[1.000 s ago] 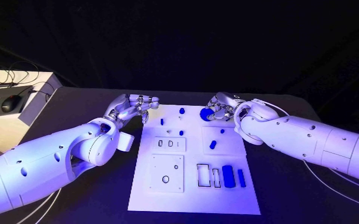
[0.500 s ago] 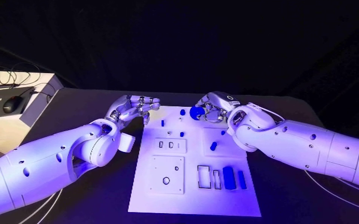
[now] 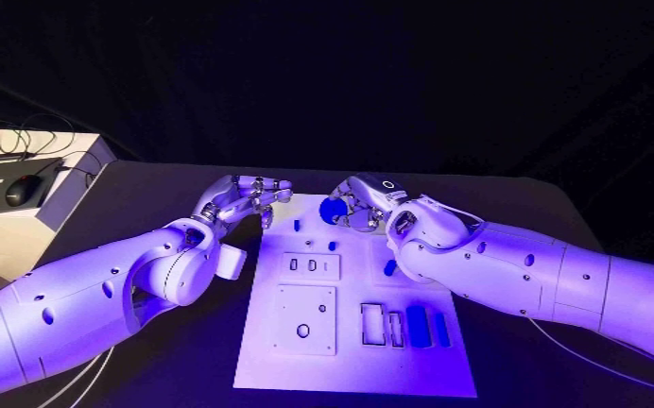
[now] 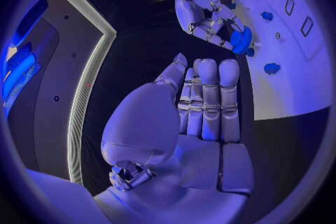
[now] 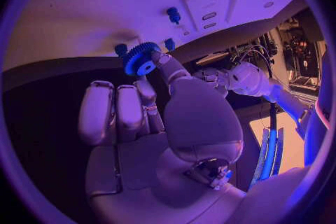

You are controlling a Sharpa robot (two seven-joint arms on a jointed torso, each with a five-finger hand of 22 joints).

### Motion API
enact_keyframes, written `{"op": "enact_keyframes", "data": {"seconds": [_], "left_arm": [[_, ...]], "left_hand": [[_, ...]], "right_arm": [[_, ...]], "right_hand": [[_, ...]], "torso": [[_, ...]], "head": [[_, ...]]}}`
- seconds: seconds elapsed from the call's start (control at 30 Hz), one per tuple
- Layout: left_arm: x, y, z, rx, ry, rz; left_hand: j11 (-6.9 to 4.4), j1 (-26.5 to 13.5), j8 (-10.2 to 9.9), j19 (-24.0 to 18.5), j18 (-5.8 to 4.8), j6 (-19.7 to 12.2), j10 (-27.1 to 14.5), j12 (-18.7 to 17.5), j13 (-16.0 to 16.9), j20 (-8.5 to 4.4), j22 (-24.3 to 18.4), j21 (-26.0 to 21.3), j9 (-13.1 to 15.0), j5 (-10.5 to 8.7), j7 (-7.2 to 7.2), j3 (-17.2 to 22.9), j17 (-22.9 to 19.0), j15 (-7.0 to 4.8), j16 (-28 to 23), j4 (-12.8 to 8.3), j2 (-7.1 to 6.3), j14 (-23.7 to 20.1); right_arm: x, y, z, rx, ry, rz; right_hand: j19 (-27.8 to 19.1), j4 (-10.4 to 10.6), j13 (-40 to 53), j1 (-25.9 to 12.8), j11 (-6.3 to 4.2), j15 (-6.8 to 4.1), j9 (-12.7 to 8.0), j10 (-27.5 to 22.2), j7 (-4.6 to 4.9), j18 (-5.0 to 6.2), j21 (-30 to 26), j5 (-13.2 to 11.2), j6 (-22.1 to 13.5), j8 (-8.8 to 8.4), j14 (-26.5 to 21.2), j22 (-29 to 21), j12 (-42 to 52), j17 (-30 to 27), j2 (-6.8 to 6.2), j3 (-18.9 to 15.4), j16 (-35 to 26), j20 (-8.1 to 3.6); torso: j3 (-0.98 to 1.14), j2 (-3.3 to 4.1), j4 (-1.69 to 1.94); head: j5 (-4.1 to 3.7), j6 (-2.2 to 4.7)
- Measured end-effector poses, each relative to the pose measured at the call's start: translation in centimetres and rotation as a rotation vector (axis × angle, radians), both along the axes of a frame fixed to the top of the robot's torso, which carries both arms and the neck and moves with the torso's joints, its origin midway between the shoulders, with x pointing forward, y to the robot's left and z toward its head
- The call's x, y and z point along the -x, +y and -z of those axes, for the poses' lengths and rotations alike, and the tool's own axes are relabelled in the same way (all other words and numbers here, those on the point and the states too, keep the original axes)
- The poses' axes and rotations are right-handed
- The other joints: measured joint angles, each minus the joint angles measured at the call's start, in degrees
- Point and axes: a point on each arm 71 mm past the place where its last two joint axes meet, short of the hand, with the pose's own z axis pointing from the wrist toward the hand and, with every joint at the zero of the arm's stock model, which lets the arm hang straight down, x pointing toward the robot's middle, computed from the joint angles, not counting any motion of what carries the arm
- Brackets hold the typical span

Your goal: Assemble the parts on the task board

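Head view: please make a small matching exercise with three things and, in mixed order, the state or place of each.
Things:
1. right hand
2. left hand
3. task board

States:
A. white plate lying on the black table
B. holds nothing, beside the board's far left corner
C. pinches a blue gear

Pairs: 1-C, 2-B, 3-A

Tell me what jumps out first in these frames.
The right robot hand pinches a blue toothed gear over the far end of the white task board. The left robot hand hovers empty at the board's far left corner, facing it.
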Motion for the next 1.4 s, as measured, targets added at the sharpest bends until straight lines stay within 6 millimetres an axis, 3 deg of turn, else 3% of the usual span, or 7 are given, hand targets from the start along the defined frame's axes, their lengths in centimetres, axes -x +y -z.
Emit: {"op": "enact_keyframes", "data": {"seconds": [0.17, 0.8, 1.4], "left_arm": [[0.0, 0.1, 0.0, 0.0, 0.0, -0.001], [0.0, 0.0, 0.0, 0.0, 0.0, 0.0], [0.0, 0.0, 0.0, 0.0, 0.0, 0.001]], "left_hand": [[0.0, 0.0, 0.0, 0.0, 0.0, 0.0, 0.0, 0.0, 0.0, 0.0, 0.0, 0.0, 0.0, 0.0, -0.01, 0.0, 0.0, 0.0, 0.0, 0.0, 0.0, 0.0], [0.0, 0.0, 0.0, 0.0, 0.0, -0.2, 0.0, 0.0, 0.0, 0.0, 0.0, 0.0, 0.0, 0.0, 0.05, 0.0, 0.0, 0.0, 0.0, 0.0, 0.0, 0.0], [0.0, 0.0, 0.0, 0.0, 0.0, -0.2, 0.0, 0.0, 0.0, 0.0, 0.0, 0.0, 0.0, 0.0, 0.03, 0.0, 0.0, 0.0, 0.0, 0.0, 0.0, 0.0]], "right_arm": [[-0.2, 0.5, 0.2, 0.013, -0.012, 0.005], [-0.2, 0.9, 1.1, 0.043, -0.004, 0.009], [0.0, 1.4, 1.6, 0.053, 0.008, -0.001]], "right_hand": [[0.0, 0.0, 0.0, 0.0, 0.01, 0.0, 0.0, 0.0, 0.0, 0.0, 0.0, 0.0, 0.0, -0.03, 0.0, 0.0, 0.0, 0.0, 0.0, 0.0, 0.0, 0.0], [0.0, 0.3, -0.1, 0.2, 0.1, 0.0, 0.0, 0.1, 0.11, -0.01, 0.0, -0.4, 0.1, -0.31, 0.0, 0.0, -0.3, 0.0, -0.24, -0.3, 0.0, 0.01], [0.0, 0.5, -0.1, 0.2, 0.11, 0.0, 0.0, 0.1, 0.12, -0.01, 0.0, -0.4, 0.1, -0.02, 0.0, 0.0, -0.3, 0.0, -0.24, -0.5, -0.3, 0.01]], "torso": [[-0.04, 0.06, 0.08], [0.1, 0.02, -0.12], [0.1, 0.0, -0.08]], "head": [[-0.18, -0.15], [0.39, -0.9], [0.51, -1.0]]}}
